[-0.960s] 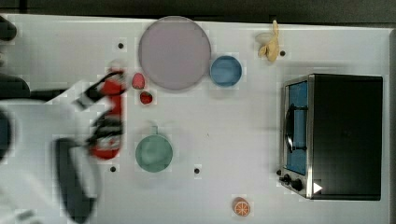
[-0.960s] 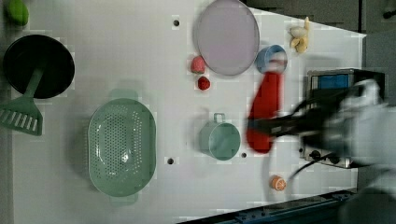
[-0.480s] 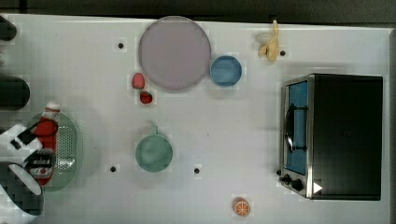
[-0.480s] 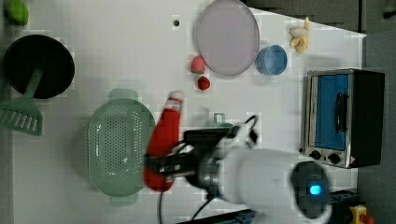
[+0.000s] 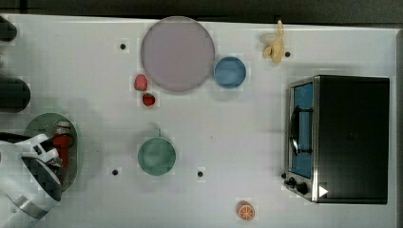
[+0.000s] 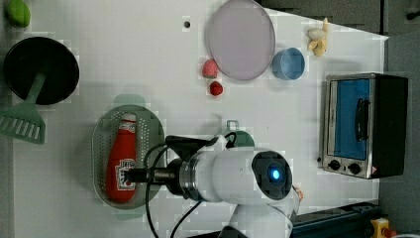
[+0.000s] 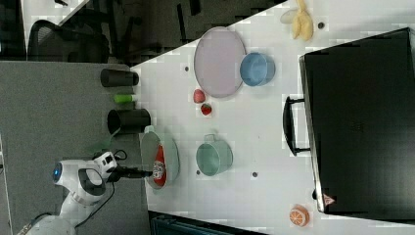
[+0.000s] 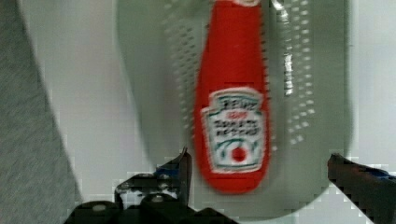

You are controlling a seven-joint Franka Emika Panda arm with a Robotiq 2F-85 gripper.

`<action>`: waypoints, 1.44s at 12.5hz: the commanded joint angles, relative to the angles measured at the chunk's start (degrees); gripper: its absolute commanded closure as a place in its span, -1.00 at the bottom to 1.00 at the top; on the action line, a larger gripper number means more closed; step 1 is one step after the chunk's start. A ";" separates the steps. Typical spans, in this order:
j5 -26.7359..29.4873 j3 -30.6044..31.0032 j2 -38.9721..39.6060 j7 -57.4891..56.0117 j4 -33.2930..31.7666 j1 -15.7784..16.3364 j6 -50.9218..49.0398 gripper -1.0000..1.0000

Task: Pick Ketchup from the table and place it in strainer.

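Note:
The Ketchup (image 6: 124, 158), a red bottle with a white cap and label, lies lengthwise inside the pale green strainer (image 6: 101, 148), cap pointing to the left view's top. In the wrist view the Ketchup (image 8: 233, 93) rests on the perforated strainer floor (image 8: 308, 93). My gripper (image 8: 259, 158) is open, its two fingers standing apart on either side of the bottle's base without touching it. From the left view, the gripper (image 6: 130, 174) hovers over the label end. The right view shows the Ketchup (image 7: 159, 166) in the strainer (image 7: 171, 156) at the table's edge.
A teal cup (image 6: 242, 138) sits just beside my arm. Two red berries (image 6: 212, 79), a purple plate (image 6: 240, 39) and a blue bowl (image 6: 288, 63) lie farther off. A black pan with a green spatula (image 6: 29, 116) borders the strainer. A toaster oven (image 6: 364, 124) stands at the left view's right.
The arm carried the Ketchup from beside the teal cup across to the strainer. The bottle now lies inside it and the fingers have come apart.

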 commanded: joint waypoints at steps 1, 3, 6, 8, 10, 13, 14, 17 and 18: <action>-0.12 -0.30 -9.97 6.54 1.83 -3.77 -5.99 -1.00; -0.12 -1.72 -17.18 5.52 2.63 -7.42 -14.70 -1.00; -0.10 -8.12 -26.77 -0.85 4.96 -13.01 -27.92 -1.00; -0.10 -14.97 -31.03 -1.98 6.06 -15.53 -32.95 -1.00; -0.10 -22.20 -33.45 -1.98 6.19 -16.43 -33.68 -1.00; -0.10 -30.02 -35.95 -2.01 6.18 -16.39 -34.19 -1.00; -0.09 -31.37 -36.66 -2.00 6.11 -16.39 -35.54 -1.00; 0.33 -32.69 -37.93 -2.00 6.28 -16.38 -40.09 -1.00; 0.34 -32.68 -38.13 -2.00 6.27 -16.37 -40.08 -1.00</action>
